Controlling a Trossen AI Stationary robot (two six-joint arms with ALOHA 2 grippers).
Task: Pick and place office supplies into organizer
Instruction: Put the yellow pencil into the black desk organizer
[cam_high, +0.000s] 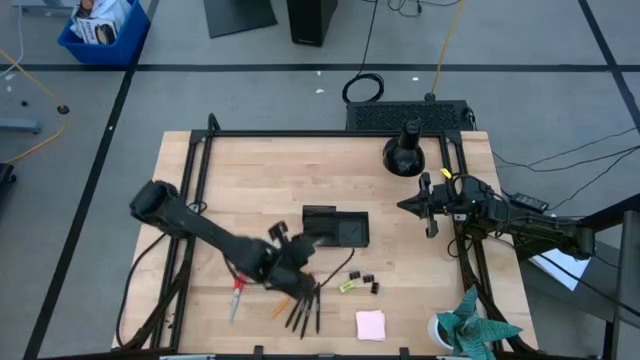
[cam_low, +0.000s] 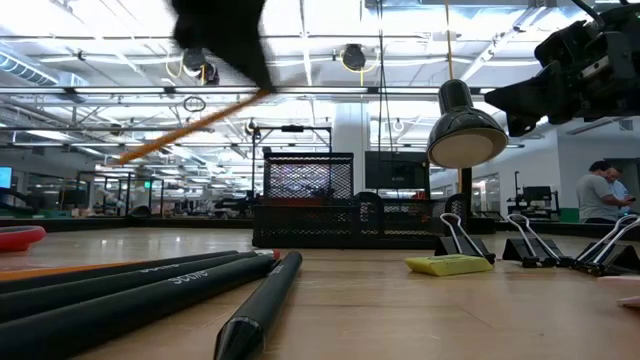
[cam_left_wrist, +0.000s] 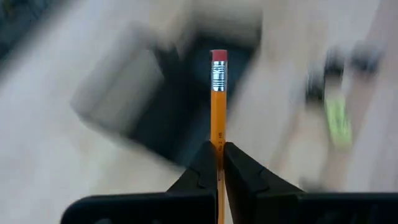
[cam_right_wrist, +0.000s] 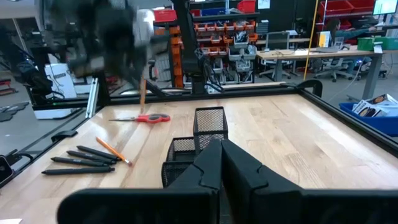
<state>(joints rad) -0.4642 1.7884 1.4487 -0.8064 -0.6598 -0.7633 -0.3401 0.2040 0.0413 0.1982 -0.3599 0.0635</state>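
From the overhead cam my left pincer (cam_high: 290, 268) is sitting over the pale wooden tabletop (cam_high: 250, 170), just beside the small black mesh organizer tray (cam_high: 336, 228) and right above the loose pile: black pens (cam_high: 303, 313), another thin orange pencil (cam_high: 281, 307), red-handled scissors (cam_high: 237, 291), the small yellow item (cam_high: 347, 286), tiny black binder clips (cam_high: 365, 281) and the pink square sticky-note pad (cam_high: 371, 324). My right pincer (cam_high: 412, 204) is parked well off by the black domed lamp (cam_high: 404, 152), out of the way I'd say, so the arms don't clash; the teal paper plant in its white cup (cam_high: 465, 328) sits at the near corner and isn't part of the job. The table-level cam shows an orange pencil (cam_low: 190, 127) up in the air and slanted, with the organizer behind it, the pens (cam_low: 150, 290) lying in front and the clips (cam_low: 525, 243) and yellow item (cam_low: 450, 264) off to the side. The left wrist cam settles it: the fingers (cam_left_wrist: 202, 171) are pressed tight on the pencil's (cam_left_wrist: 218, 102) shaft, eraser end pointing away, with the dark tray blurred beyond it, so I reckon it's lined up to drop in end first. The right wrist cam shows that pincer (cam_right_wrist: 219, 163) clamped together on nothing, looking across at the mesh tray (cam_right_wrist: 198, 144), scissors (cam_right_wrist: 144, 118) and pens (cam_right_wrist: 84, 159).
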